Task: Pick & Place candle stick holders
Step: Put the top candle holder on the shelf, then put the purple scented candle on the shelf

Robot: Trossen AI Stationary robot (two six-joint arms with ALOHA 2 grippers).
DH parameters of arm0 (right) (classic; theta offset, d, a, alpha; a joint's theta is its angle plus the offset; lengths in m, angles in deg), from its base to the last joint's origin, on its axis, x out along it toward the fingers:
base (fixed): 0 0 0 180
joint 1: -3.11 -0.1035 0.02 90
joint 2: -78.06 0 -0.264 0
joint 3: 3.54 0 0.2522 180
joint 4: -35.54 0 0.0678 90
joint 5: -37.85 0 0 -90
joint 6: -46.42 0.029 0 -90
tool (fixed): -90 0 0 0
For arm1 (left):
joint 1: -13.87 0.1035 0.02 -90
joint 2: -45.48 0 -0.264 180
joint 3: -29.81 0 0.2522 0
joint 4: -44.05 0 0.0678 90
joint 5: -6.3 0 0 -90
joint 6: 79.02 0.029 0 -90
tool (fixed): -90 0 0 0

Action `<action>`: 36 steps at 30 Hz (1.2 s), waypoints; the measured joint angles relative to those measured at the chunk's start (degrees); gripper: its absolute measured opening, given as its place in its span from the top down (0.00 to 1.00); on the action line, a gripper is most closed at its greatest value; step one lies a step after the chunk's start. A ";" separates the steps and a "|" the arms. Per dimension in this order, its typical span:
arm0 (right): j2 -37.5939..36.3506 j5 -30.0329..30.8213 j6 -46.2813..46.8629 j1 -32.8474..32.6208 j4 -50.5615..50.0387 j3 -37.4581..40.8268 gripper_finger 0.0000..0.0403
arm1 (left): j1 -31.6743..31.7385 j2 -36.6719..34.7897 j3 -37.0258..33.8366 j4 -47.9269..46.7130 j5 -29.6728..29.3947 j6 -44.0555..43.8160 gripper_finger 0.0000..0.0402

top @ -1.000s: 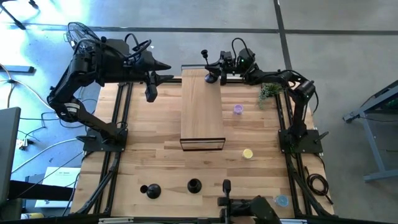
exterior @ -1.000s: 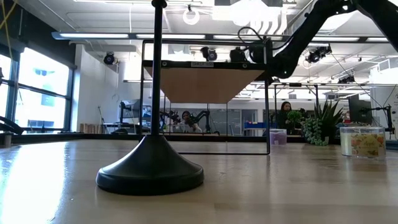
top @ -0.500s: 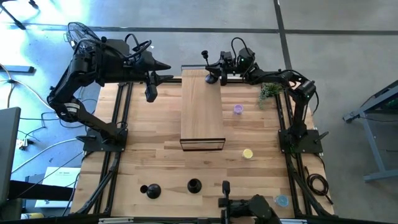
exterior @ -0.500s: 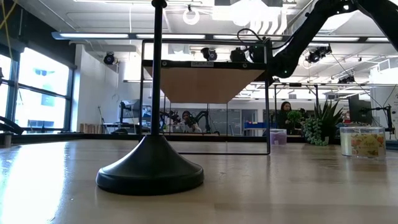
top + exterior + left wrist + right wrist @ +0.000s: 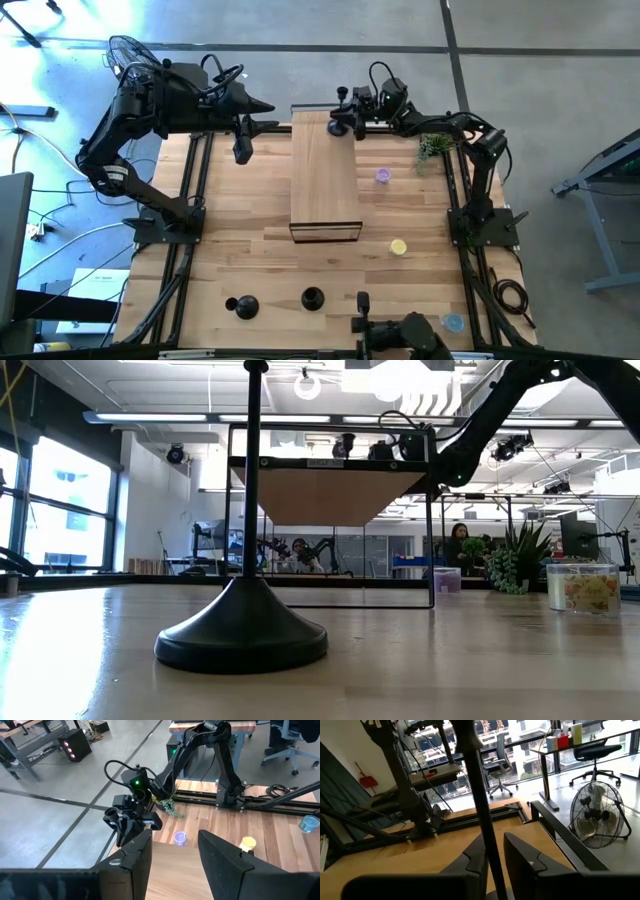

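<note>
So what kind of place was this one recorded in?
Most likely a robotics lab or open workshop: further robot arms stand at benches in the background, office chairs and a floor fan sit on a concrete floor, and big windows line one side.

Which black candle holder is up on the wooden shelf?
The candle holder at the right gripper, on the far end of the raised wooden shelf. The other two stand on the table's near edge.
</note>
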 joint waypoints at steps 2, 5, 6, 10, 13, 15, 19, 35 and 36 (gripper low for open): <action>0.00 0.22 -0.02 0.00 -0.04 0.00 0.87 | 0.00 0.00 0.00 0.00 0.00 0.00 0.61; 0.00 0.07 0.17 -0.13 0.05 -0.02 0.86 | 0.00 0.00 0.00 0.00 0.00 0.00 0.61; 0.00 0.02 0.32 -0.13 0.05 -0.02 0.85 | 0.00 0.00 0.00 0.00 0.00 0.00 0.61; 0.00 0.04 1.65 -0.22 0.25 -0.04 0.78 | 0.01 0.00 0.00 -0.01 0.00 0.00 0.61; -0.05 0.22 3.00 -0.22 0.44 -0.07 0.71 | 0.00 0.00 0.00 -0.01 0.00 0.00 0.61; -0.25 0.20 3.17 -0.22 0.38 -0.07 0.66 | 0.00 0.00 0.00 -0.02 0.00 0.00 0.61; -1.48 0.48 2.70 -0.40 0.42 -0.07 0.57 | 0.00 0.00 0.00 -0.02 0.00 0.06 0.61; -11.83 7.67 -10.15 2.30 -23.28 -0.13 0.46 | 0.00 0.00 0.00 -0.23 0.04 1.07 0.61; -12.70 7.82 -12.16 2.50 -25.29 -0.13 0.46 | 0.00 0.00 0.00 -0.42 0.04 1.11 0.61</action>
